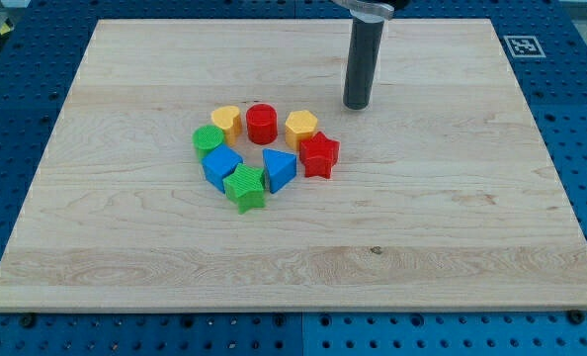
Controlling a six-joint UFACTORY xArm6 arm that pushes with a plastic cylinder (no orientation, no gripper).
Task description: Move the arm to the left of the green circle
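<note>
Upright dark rod, my tip [357, 105] on the wooden board [471, 218]. It stands right of the green circle block [209, 138], beyond the red cylinder block [262, 123]. No gripper fitted.

Pale, matt, grained wooden counter [452, 227]; ridged plastic green circle block [209, 138]; smooth dark matt rod, my tip [357, 105].

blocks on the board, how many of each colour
yellow: 2, the yellow heart and yellow hexagon
red: 2, the red cylinder and red star
green: 2, the green circle and green star
blue: 2, the blue cube and blue triangle
total: 8
</note>
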